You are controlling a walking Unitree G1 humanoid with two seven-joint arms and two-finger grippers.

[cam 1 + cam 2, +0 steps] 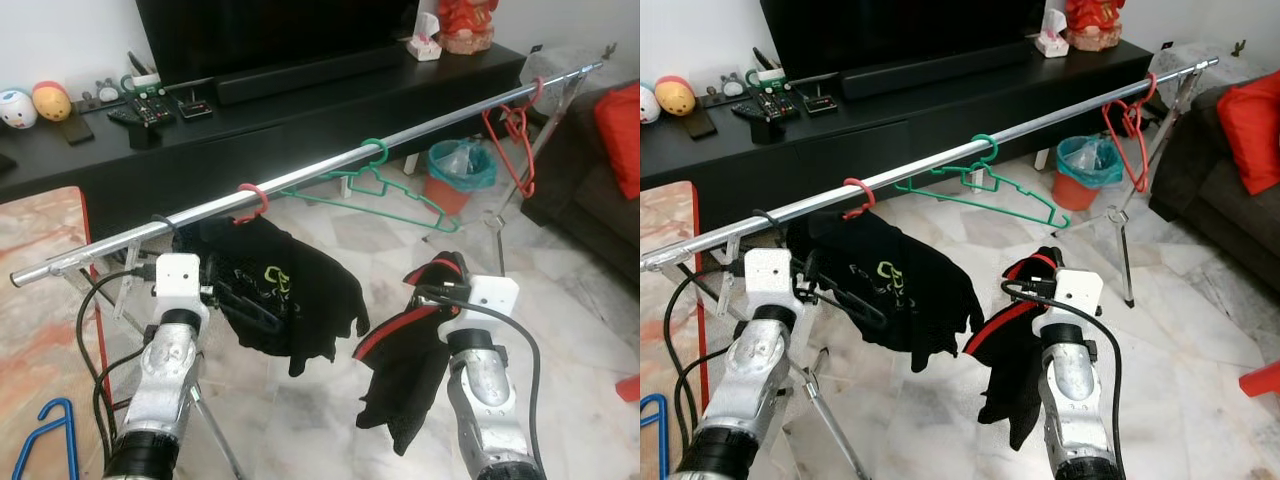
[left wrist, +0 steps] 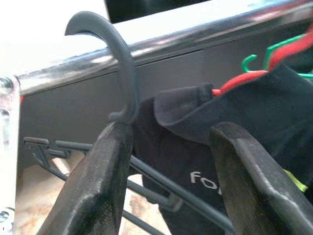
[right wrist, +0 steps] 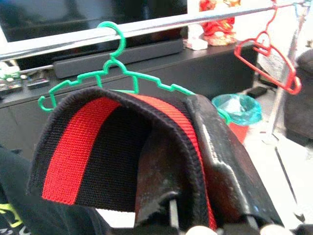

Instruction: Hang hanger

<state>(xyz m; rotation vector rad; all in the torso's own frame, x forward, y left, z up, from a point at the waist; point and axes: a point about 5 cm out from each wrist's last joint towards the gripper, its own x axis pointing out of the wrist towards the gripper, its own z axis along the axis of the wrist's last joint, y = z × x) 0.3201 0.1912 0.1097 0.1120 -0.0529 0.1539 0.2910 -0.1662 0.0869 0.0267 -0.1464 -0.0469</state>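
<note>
A silver rail (image 1: 330,165) runs across from lower left to upper right. My left gripper (image 2: 171,134) stands open just below its left end. A dark grey hanger (image 2: 117,63) rests with its neck against one finger (image 2: 98,181), and its hook curls up at the rail. Beside it hangs a black garment (image 1: 290,290) on a red hanger (image 1: 250,200). Farther along are a green hanger (image 1: 375,185) and red hangers (image 1: 515,140). My right gripper (image 1: 435,285) is shut on a black and red garment (image 3: 98,152), which drapes down below the rail.
A black TV console (image 1: 300,90) stands behind the rail, with a teal bin (image 1: 460,165) by it. A dark sofa with a red cushion (image 1: 625,130) is at the right. A blue hanger (image 1: 45,435) lies at lower left. The rack's legs (image 1: 210,430) stand beneath my left arm.
</note>
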